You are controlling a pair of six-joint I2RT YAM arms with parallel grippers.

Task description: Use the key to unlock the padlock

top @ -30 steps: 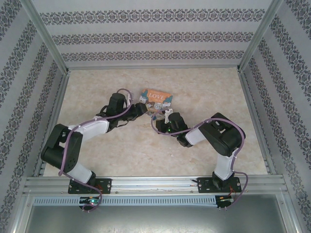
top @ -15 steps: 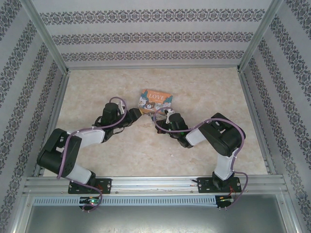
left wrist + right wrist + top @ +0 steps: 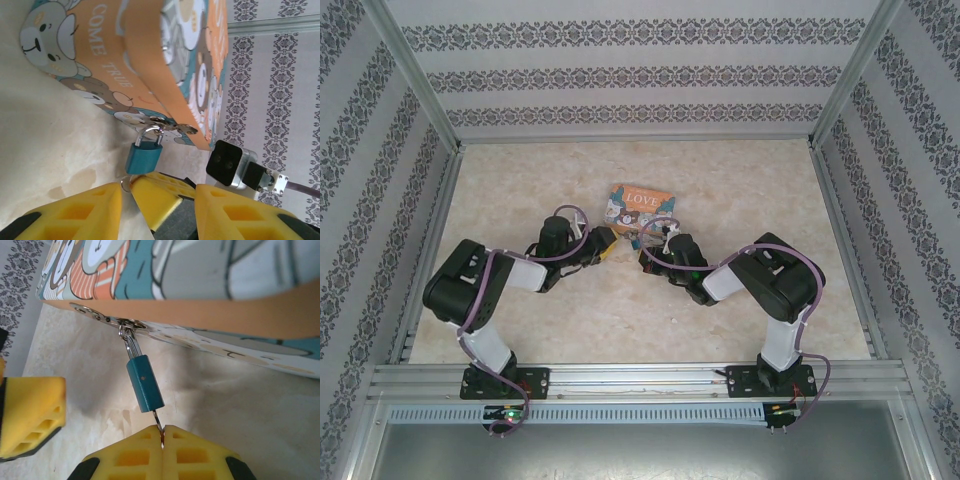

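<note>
Padlock point(image 3: 145, 384) hangs from hasp point(image 3: 107, 319) of tin point(image 3: 200, 270). R gripper point(image 3: 162, 432) is clamped on key point(image 3: 158, 419) at padlock's bottom end. L gripper point(image 3: 604, 242) is spread apart, just beside.

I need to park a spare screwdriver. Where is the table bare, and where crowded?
The table is bare between the LOVE tin and the right wall, left of the tin, and in the near strip between left arm and right arm. Crowded at the tin's near edge: padlock, left end effector, right end effector shut on the key.
</note>
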